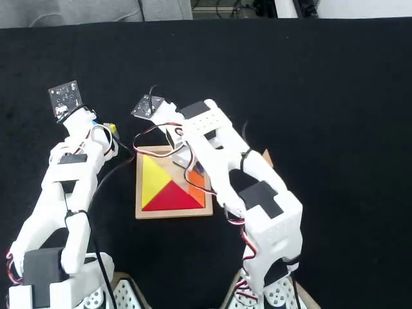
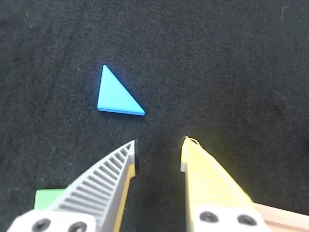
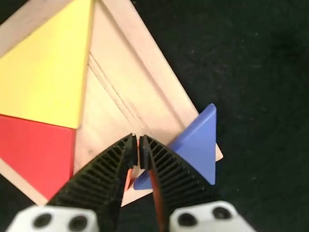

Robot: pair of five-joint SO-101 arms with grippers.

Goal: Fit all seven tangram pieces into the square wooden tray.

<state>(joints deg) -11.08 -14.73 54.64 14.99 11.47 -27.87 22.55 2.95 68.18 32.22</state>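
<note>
find the right gripper [image 3: 137, 142] closest to the lens, fingers pressed together and clamped on nothing, poised over the bare wood of the square wooden tray [image 3: 145, 82]. note the dark blue triangle [image 3: 198, 145] just beside those fingers, on the side away from the yellow triangle [image 3: 48, 72] and the red triangle [image 3: 34, 150], both seated flat in the recess. treat the dark blue triangle as unseated: tilted, propped across the tray rim at one corner, long edge turned toward the open recess. in the high view, see an orange piece [image 1: 197, 181] in the tray, partly under the right arm; cannot tell its shape. judge the coming move as a push or re-grip of the dark blue triangle, inward from the rim, by the right arm as the nearer one. locate the left gripper [image 2: 160, 144] off the tray, fingers spread apart and holding nothing, over the black cloth [image 2: 231, 58]. mark the light blue triangle [image 2: 116, 94] flat on the cloth just ahead of the tips, offset toward the grey finger, with a green piece [image 2: 47, 195] close beside that same finger. count both as pieces not yet in the tray.
</note>
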